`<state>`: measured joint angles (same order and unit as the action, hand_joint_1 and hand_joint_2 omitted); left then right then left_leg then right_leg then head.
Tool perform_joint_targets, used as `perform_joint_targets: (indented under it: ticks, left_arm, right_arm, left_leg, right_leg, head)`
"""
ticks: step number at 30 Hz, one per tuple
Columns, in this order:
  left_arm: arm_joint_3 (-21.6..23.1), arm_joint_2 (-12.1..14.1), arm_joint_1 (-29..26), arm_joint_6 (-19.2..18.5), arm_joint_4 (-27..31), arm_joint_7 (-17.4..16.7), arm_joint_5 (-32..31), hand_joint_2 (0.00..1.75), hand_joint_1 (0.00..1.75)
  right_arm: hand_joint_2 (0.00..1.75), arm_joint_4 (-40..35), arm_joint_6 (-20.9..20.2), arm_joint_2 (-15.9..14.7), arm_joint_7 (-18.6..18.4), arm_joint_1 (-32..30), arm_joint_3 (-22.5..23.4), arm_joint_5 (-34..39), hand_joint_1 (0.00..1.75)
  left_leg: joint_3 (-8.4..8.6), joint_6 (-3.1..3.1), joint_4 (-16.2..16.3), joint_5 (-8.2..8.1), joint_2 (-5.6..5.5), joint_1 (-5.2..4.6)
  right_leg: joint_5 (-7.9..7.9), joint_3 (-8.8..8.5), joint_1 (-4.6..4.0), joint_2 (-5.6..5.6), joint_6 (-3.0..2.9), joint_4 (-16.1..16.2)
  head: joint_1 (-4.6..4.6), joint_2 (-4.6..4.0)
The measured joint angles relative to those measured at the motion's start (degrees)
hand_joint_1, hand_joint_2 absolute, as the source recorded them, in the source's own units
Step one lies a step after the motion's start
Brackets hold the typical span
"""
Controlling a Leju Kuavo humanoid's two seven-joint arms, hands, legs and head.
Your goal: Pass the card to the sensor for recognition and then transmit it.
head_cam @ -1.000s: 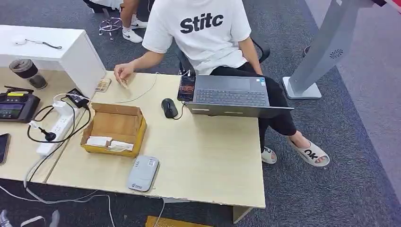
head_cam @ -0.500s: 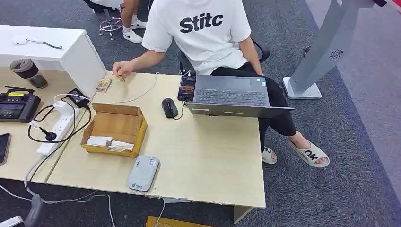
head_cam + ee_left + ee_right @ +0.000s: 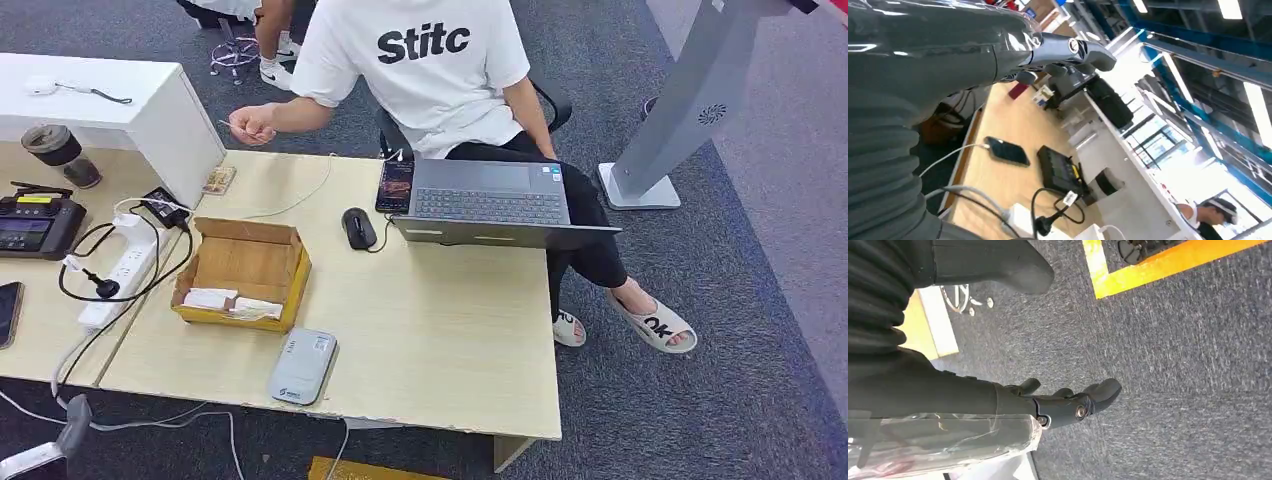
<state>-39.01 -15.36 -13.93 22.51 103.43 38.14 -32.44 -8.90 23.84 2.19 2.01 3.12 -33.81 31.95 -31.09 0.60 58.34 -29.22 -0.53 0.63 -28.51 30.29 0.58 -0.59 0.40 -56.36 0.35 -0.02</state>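
At the table's near-left corner we log our left hand [image 3: 40,455], fingers apart and empty, due a slow, level reach toward the card in the seated person's hand; right hand [image 3: 1068,400] empty, fingers loosely extended.

Cardboard box [image 3: 242,272] beside sensor [image 3: 303,367] — obstacle

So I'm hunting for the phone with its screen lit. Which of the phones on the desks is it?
The phone standing against the laptop's left side, near the mouse; its screen glows. The other phone, at the left desk's edge, is dark.
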Motion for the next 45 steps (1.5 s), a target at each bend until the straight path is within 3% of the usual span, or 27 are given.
perform_joint_targets:
  ticks: [6,7,11,12,13,14,16,22,30,33,39,40,41,42,43,45]
  left_arm:
    - [0.72,1.27,0.06,0.02,0.15,-0.57,-0.94,1.75,0.00]
    - [1.87,2.76,0.20,0.31,0.17,-1.83,-2.35,1.75,0.00]
    - [7.50,10.88,1.52,1.33,-0.48,-7.80,-4.61,1.75,0.00]
    - [9.04,14.28,2.64,1.18,-1.87,-12.23,-6.41,1.75,0.00]
    - [11.71,19.78,4.68,3.56,-6.57,-17.80,-17.05,1.75,0.00]
    - [13.88,24.72,7.29,5.34,-13.01,-21.03,-20.88,1.75,0.00]
    - [14.90,26.66,8.44,8.32,-16.01,-22.88,-25.34,1.75,0.00]
    - [17.94,30.18,11.41,12.83,-23.51,-26.36,-32.65,1.75,0.00]
    - [22.86,31.29,15.44,16.83,-30.65,-28.83,-36.72,1.75,0.00]
    - [24.28,31.21,16.38,16.92,-31.70,-28.63,-39.21,1.75,0.00]
    - [25.66,29.31,18.09,16.96,-32.09,-24.41,-42.07,1.75,0.00]
    - [25.85,28.78,18.42,16.96,-32.09,-23.71,-42.18,1.75,0.28]
    - [26.03,28.36,18.77,16.96,-32.09,-23.17,-42.20,1.75,0.28]
    - [26.25,27.78,19.11,16.96,-32.09,-22.73,-42.27,1.75,1.06]
    - [26.60,27.31,19.44,16.96,-32.09,-22.38,-42.33,1.75,1.75]
    - [27.43,26.55,19.93,16.96,-32.09,-22.23,-42.60,1.75,1.75]
  right_arm:
    - [1.75,0.00,-0.24,0.00,-0.22,0.02,-0.24,-0.28,0.00]
    - [1.75,0.00,-0.39,0.00,-0.50,0.12,-0.54,-0.39,0.00]
    - [1.75,0.00,-1.00,0.00,-0.79,0.47,-1.94,-0.48,0.00]
    - [1.75,0.02,-1.33,0.00,-1.66,0.53,-2.49,-1.38,0.00]
    - [1.75,0.02,-1.42,0.00,-1.84,0.74,-3.28,-1.38,0.00]
    - [1.75,0.02,-1.42,-0.13,-1.79,0.81,-3.61,-1.46,0.00]
    - [1.75,0.02,-1.42,-0.33,-1.79,0.85,-4.00,-1.48,0.00]
    - [1.75,0.02,-1.64,-0.52,-1.79,1.10,-4.76,-2.34,0.00]
    - [1.75,0.00,-2.10,-0.55,-2.32,1.70,-5.33,-2.38,0.00]
    - [1.75,0.00,-2.18,-0.57,-2.56,1.77,-5.75,-2.40,0.00]
    - [1.75,0.00,-2.18,-0.57,-2.69,1.93,-6.14,-2.49,0.00]
    - [1.75,0.00,-2.18,-0.57,-2.69,1.97,-6.16,-2.49,0.00]
    - [1.75,0.00,-2.18,-0.57,-2.69,1.99,-6.16,-2.49,0.00]
    - [1.75,0.00,-2.14,-0.57,-2.75,2.04,-6.18,-2.49,0.00]
    - [1.75,0.00,-2.10,-0.57,-2.75,2.10,-6.18,-2.49,0.00]
    - [1.75,0.00,-2.08,-0.57,-2.75,2.21,-6.18,-2.47,0.00]
  left_leg:
    - [0.00,0.00,0.00,0.00,0.00,0.00]
    - [0.01,-0.01,0.00,0.01,0.00,0.01]
    - [0.01,-0.01,0.00,0.01,0.02,0.01]
    - [0.00,-0.01,0.00,0.01,0.00,-0.01]
    - [0.02,-0.02,0.00,0.01,0.01,0.00]
    - [0.02,-0.07,0.00,0.05,0.03,0.03]
    - [0.02,-0.07,0.00,0.05,0.03,0.03]
    - [0.00,-0.06,0.00,0.05,0.03,0.01]
    - [0.01,-0.06,0.01,0.05,0.02,0.00]
    - [0.01,-0.06,0.01,0.05,0.03,0.00]
    - [0.00,-0.06,0.01,0.05,0.03,0.00]
    - [0.00,-0.06,0.01,0.05,0.03,0.00]
    - [0.00,-0.06,0.01,0.05,0.02,0.00]
    - [0.00,-0.06,0.01,0.05,0.02,0.00]
    - [0.00,-0.06,0.01,0.05,0.02,0.00]
    - [0.00,-0.06,0.02,0.05,0.03,0.00]
  right_leg:
    - [0.00,0.00,0.00,0.00,0.00,0.00]
    - [0.00,0.00,-0.01,0.00,0.00,-0.01]
    - [0.01,0.01,0.00,-0.02,-0.02,-0.05]
    - [0.01,0.01,0.01,0.00,-0.02,-0.04]
    - [0.03,0.01,0.00,-0.01,-0.05,-0.05]
    - [0.04,0.02,-0.03,-0.04,-0.06,-0.08]
    - [0.03,0.02,-0.02,-0.03,-0.06,-0.09]
    - [0.03,0.02,-0.01,-0.04,-0.06,-0.08]
    - [0.04,0.02,0.00,-0.03,-0.06,-0.07]
    - [0.04,0.03,-0.01,-0.03,-0.06,-0.08]
    - [0.04,0.04,0.00,-0.04,-0.06,-0.07]
    - [0.04,0.04,0.00,-0.04,-0.06,-0.07]
    - [0.04,0.04,0.00,-0.03,-0.06,-0.07]
    - [0.04,0.04,0.00,-0.03,-0.06,-0.07]
    - [0.04,0.03,0.00,-0.03,-0.06,-0.07]
    - [0.05,0.03,0.00,-0.04,-0.06,-0.07]
  head:
    - [-0.02,0.00]
    - [0.00,0.00]
    - [0.02,0.00]
    - [0.02,0.00]
    - [0.00,0.00]
    - [0.00,0.00]
    - [0.00,0.00]
    - [0.02,0.00]
    - [0.02,0.00]
    - [0.02,0.00]
    - [0.04,0.00]
    - [0.00,0.00]
    - [0.02,0.00]
    - [0.02,0.00]
    - [0.02,0.00]
    - [0.04,0.00]
